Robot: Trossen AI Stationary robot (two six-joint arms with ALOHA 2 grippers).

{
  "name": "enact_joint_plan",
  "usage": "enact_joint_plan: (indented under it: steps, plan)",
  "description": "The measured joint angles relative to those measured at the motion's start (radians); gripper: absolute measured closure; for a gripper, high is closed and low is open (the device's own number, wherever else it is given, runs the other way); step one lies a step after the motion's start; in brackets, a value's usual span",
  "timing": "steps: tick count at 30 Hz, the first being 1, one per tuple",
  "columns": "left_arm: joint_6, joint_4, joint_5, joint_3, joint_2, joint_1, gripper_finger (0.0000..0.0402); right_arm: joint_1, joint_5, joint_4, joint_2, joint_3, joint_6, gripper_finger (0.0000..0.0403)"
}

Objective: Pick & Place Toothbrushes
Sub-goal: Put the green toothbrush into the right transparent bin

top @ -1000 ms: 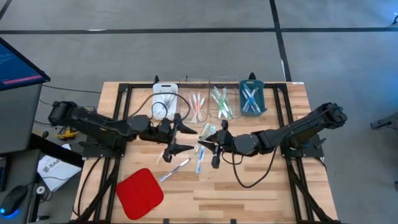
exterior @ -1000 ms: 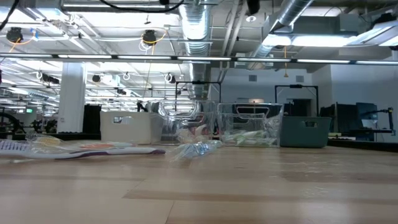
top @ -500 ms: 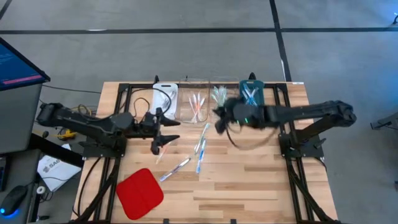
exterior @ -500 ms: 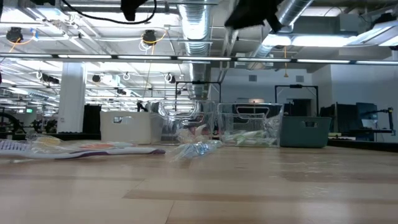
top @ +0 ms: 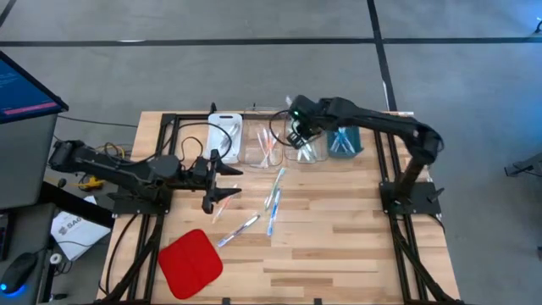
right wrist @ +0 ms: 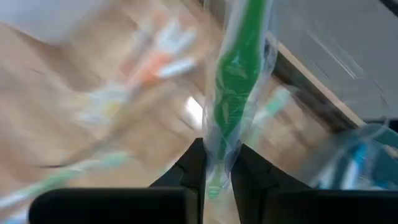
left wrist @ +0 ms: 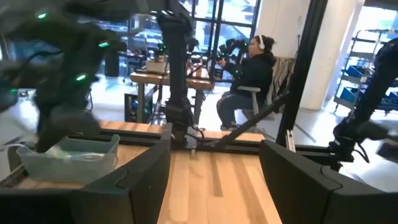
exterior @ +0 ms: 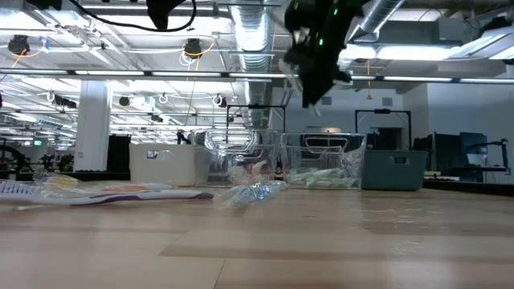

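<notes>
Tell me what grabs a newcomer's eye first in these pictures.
The right gripper, raised over the clear trays at the table's far edge, is shut on a green toothbrush in a clear wrapper. Next come the loose toothbrushes scattered mid-table and the red pad at the near left corner.

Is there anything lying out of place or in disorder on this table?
Yes. Several toothbrushes lie scattered at different angles on the bare table, outside the trays at the far edge. The right gripper holds a green wrapped toothbrush above those trays, so sorting is unfinished.
</notes>
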Motion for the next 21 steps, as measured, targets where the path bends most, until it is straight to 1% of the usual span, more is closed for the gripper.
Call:
enact_joint_plan:
  steps: [3, 8, 11, 16, 21]
  plan:
    - [-0.003, -0.008, 0.0, 0.0, 0.0, -0.015, 0.0165, -0.054, -0.036, -0.054, 0.082, 0.026, -0.07, 0.0359]
    - [-0.015, -0.008, 0.0, 0.0, 0.0, -0.047, 0.0168, -0.129, -0.08, -0.154, 0.154, 0.032, -0.078, 0.036]
    - [-0.014, -0.008, 0.0, 0.0, 0.0, -0.054, 0.0167, -0.16, -0.109, -0.175, 0.173, 0.032, -0.096, 0.036]
    - [-0.014, -0.007, -0.001, 0.0, 0.0, -0.053, 0.0171, -0.176, -0.188, -0.177, 0.175, 0.032, -0.211, 0.0359]
    - [-0.012, 0.006, -0.003, 0.0, 0.0, -0.053, 0.0171, -0.189, -0.204, -0.18, 0.177, 0.032, -0.229, 0.036]
